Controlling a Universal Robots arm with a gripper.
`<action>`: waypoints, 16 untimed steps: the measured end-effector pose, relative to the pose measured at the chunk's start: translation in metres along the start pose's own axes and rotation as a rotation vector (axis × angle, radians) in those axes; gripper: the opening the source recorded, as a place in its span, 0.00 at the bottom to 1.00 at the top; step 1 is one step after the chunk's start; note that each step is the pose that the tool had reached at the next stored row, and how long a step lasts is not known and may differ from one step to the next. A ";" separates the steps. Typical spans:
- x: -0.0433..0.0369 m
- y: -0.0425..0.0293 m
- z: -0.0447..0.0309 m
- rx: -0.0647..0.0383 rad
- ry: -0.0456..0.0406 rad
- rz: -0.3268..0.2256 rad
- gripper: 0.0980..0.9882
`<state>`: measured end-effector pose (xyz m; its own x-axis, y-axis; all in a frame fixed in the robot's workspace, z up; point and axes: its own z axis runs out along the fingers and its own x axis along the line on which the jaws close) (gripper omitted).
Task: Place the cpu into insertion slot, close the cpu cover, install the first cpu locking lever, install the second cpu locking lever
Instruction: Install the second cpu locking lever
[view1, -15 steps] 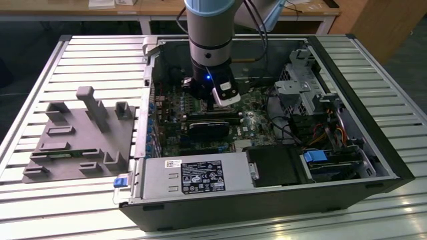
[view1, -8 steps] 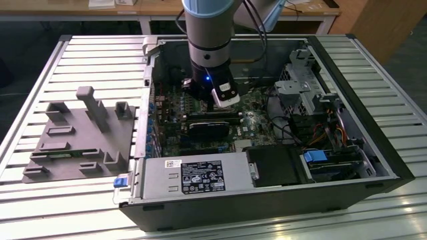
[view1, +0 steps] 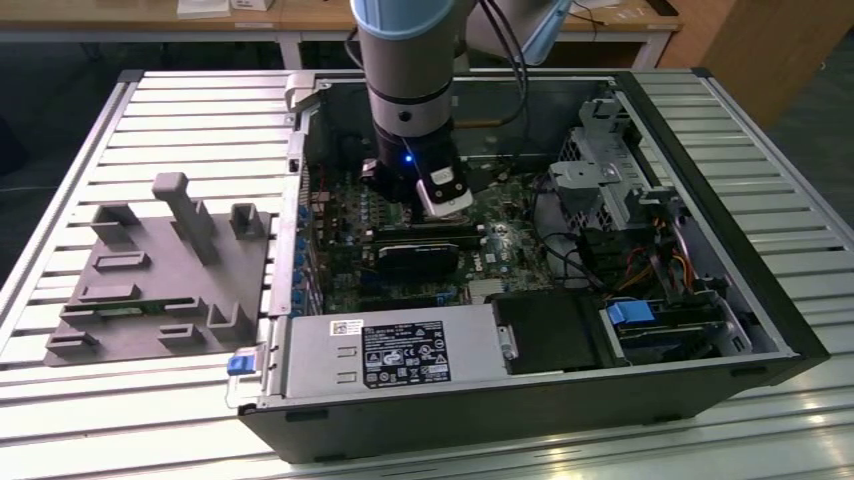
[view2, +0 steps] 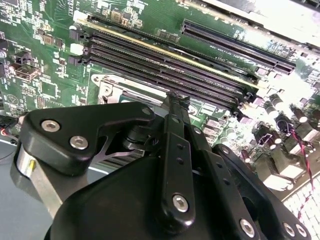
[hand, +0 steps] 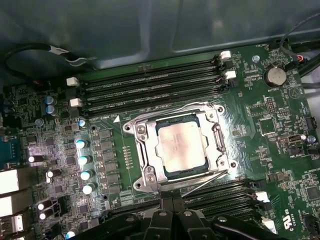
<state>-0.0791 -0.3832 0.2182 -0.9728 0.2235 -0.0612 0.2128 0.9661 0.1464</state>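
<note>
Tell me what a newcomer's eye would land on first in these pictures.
First, the square silver-grey cpu seated in the silvery-rimmed insertion slot with the thin metal cpu cover closed around it, mid green motherboard in the first wrist view. Next, the black gripper poised right at the socket's edge. In the exterior view, the grey robot arm reaches down into the open black computer case.

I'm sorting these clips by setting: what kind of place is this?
Probably a robotics lab or test workshop. An open computer case lies on a slatted metal table, a grey fixture block beside it, wooden desks behind. The gripper hovers beside the cpu, seated under its cpu cover.
</note>
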 end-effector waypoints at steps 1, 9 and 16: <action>0.0004 -0.0004 0.0002 -0.001 -0.0032 0.000 0.00; 0.0030 -0.0038 0.0009 -0.008 -0.0141 -0.002 0.00; 0.0047 -0.0085 0.0018 -0.036 -0.0183 0.000 0.00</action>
<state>-0.0854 -0.3902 0.2149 -0.9709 0.2260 -0.0792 0.2088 0.9608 0.1823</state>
